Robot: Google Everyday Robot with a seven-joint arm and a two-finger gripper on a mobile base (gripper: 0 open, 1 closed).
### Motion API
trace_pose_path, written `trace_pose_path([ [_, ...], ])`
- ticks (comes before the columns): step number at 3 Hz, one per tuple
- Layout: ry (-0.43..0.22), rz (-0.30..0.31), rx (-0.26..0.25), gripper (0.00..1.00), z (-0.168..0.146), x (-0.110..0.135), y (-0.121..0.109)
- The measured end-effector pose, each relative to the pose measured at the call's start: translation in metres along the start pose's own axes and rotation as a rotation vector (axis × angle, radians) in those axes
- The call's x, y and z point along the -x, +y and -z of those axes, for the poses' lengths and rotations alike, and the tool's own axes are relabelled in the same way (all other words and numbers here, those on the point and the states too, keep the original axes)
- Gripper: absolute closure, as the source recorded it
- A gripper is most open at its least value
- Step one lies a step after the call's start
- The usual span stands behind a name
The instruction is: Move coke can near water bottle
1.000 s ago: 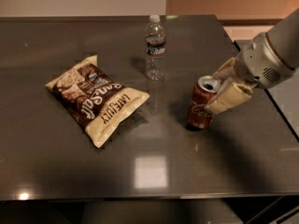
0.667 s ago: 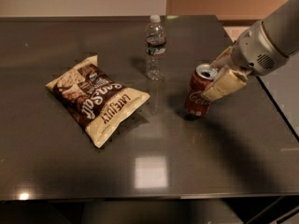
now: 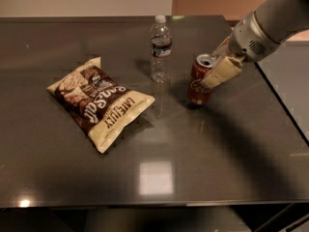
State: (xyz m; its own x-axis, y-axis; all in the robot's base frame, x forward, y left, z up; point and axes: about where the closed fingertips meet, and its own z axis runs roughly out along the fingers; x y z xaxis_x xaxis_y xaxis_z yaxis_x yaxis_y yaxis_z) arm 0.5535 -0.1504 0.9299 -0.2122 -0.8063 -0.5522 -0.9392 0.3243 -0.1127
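We are viewing the gripper (image 3: pixel 217 69) at right, fingers clamping the coke can (image 3: pixel 199 83), white script showing | can sitting near the water bottle (image 3: pixel 160 52), apart | chip bag (image 3: pixel 99 103) reading "LIGHTLY" | desk (image 3: pixel 217 168) front lying open.

Gripper's (image 3: pixel 208 70) plastic-looking fingers (image 3: pixel 223 70) clasp glossy can (image 3: pixel 197 92).

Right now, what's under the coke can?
Only the dark table shows below the coke can, which the gripper holds near its top. Whether its base touches the table is unclear.
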Motion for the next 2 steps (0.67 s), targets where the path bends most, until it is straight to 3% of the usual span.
trace_pose_path([
  [1,0.017,-0.01,-0.001,1.0,-0.011,0.004,-0.022],
  [2,0.024,-0.004,-0.003,0.82,-0.019,0.014,-0.037],
])
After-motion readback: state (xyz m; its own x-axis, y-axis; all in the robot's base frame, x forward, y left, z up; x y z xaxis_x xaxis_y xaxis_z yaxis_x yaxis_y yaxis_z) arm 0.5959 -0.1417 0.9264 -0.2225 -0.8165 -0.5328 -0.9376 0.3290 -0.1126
